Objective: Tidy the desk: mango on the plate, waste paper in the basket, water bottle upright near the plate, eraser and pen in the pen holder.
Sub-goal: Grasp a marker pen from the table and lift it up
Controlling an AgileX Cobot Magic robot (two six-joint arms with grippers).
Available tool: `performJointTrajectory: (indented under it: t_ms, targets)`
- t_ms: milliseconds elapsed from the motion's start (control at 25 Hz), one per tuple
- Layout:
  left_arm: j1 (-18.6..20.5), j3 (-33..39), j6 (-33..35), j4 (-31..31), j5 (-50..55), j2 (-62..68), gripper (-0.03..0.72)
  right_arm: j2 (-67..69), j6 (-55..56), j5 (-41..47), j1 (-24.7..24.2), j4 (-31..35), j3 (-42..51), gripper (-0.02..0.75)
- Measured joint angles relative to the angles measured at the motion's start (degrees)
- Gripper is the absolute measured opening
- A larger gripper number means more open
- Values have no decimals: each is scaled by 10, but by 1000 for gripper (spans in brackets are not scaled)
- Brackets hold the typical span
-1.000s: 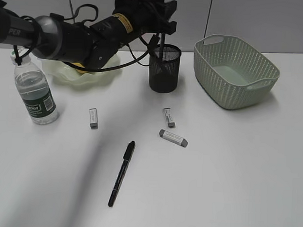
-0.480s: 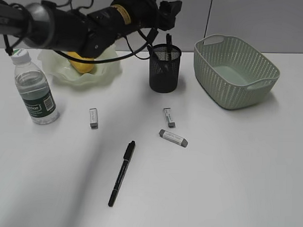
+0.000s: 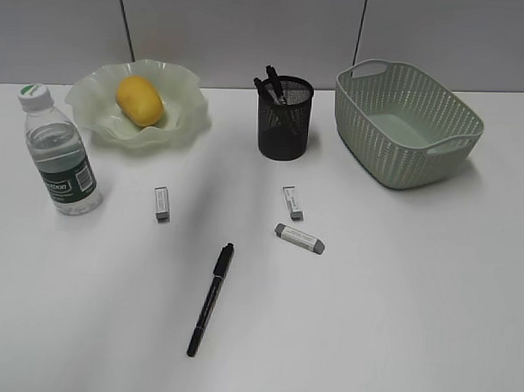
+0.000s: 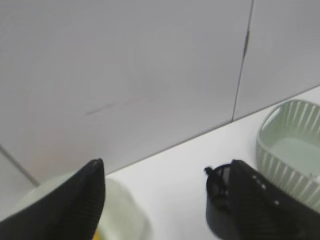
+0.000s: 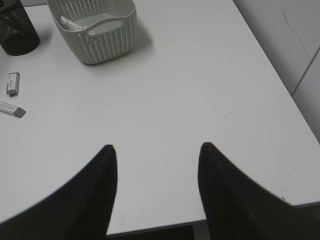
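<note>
While both arms hang clear of the desk point(image 3: 395, 338), here's how it sits:
mango: mango point(image 3: 140, 100) sits in the plate point(image 3: 184, 86), far left corner, looks sorted.
bottle: water bottle point(image 3: 60, 154) stands upright just beside the plate.
holder: pen holder point(image 3: 284, 119) at the far edge, pens already inside.
leftovers: a pen point(image 3: 210, 299) and three erasers point(image 3: 299, 239) lie mid-desk.
basket: basket point(image 5: 95, 30) at the far right holds something pale, probably the paper.
left gripper point(image 4: 155, 200): jaws apart, empty.
right gripper point(image 5: 157, 190): jaws apart, empty.

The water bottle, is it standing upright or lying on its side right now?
Upright. The water bottle stands on its base on the desk, white cap at the top, just left of the plate.
</note>
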Motion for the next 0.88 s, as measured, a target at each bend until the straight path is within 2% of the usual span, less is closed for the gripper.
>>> performJointTrajectory:
  t_ms: [160, 280, 480, 680, 760, 880]
  targets:
    - [34, 0, 41, -15, 172, -43, 543, 0, 0, 0, 0, 0, 0, 421]
    - [78, -1, 79, -49, 301, -62, 536, 0, 0, 0, 0, 0, 0, 421]
    - [186, -1, 133, -129, 452, -87, 536, 0, 0, 0, 0, 0, 0, 421]
    - [284, 25, 148, -168, 482, -147, 536, 0, 0, 0, 0, 0, 0, 421]
    - [303, 69, 156, -177, 483, -190, 536, 0, 0, 0, 0, 0, 0, 421]
    - [310, 169, 170, -185, 485, -275, 536, 0, 0, 0, 0, 0, 0, 421]
